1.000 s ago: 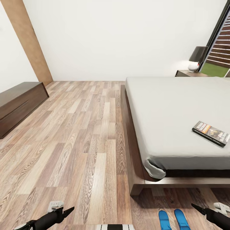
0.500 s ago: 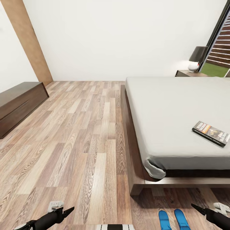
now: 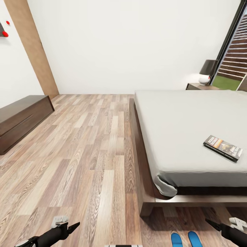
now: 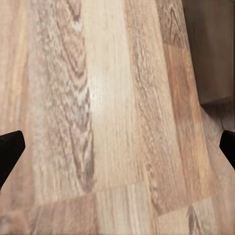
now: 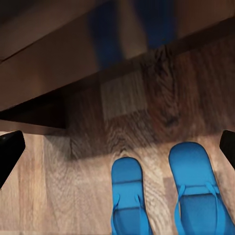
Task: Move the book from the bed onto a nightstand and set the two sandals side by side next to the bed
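Head view: book (image 3: 223,148) lies flat on the bed (image 3: 185,123), well ahead of the right gripper (image 3: 219,226) and a bit to its right, near the mattress's near edge. Thin paperback, dark cover w/ an orange band, a pic in the middle, light lettering too small to read. Mattress is plain light grey on a dark brown wood frame.

Two sandals (image 3: 185,239) sit on the wood-plank floor (image 3: 85,164) just left of the right gripper, close to the foot of the bed frame. Both bright blue, flat, thin soles, side by side w/ a narrow gap between them, heels toward the bed. Right wrist view: sandals (image 5: 164,196) lie between the two black fingertips (image 5: 10,152), straps visible, blue reflection in the glossy frame board beyond them.

Right gripper: fingers spread wide, nothing between them, hovering over the floor. Left gripper (image 3: 70,228): low over bare planks, well left of the sandals; in the left wrist view its tips (image 4: 10,149) sit at opposite edges, so spread wide too, holding nothing.

Nightstand (image 3: 200,86) is far ahead of the right gripper, beyond the far side of the bed, dark brown, w/ a lamp (image 3: 207,72) on top. Long low cabinet (image 3: 20,120) stands against the wall far ahead-left of the left gripper.
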Available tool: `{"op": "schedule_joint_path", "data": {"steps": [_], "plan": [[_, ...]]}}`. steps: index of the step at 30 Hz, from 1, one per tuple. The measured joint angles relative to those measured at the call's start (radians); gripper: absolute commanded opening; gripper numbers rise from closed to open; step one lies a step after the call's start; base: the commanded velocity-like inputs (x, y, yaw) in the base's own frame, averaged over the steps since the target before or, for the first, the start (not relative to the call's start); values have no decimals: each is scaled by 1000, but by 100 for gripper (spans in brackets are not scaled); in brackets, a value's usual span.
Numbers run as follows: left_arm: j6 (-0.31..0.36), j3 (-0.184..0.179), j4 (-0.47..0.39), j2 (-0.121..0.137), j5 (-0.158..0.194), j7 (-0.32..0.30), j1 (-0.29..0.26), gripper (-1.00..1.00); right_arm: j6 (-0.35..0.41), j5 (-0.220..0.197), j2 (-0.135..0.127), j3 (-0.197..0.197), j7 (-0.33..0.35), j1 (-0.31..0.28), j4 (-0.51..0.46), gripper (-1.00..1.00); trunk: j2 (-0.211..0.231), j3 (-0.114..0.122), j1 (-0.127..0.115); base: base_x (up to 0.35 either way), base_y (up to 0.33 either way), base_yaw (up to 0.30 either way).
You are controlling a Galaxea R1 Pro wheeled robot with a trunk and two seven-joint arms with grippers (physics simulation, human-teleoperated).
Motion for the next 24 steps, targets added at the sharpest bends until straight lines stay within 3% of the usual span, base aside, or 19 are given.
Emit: {"op": "schedule_joint_path", "data": {"steps": [24], "plan": [[0, 0, 0, -2, -1, 1, 0, 100, 0, 1, 21, 0, 0, 1, 0, 100, 18, 92, -17, 0, 0, 0]]}}
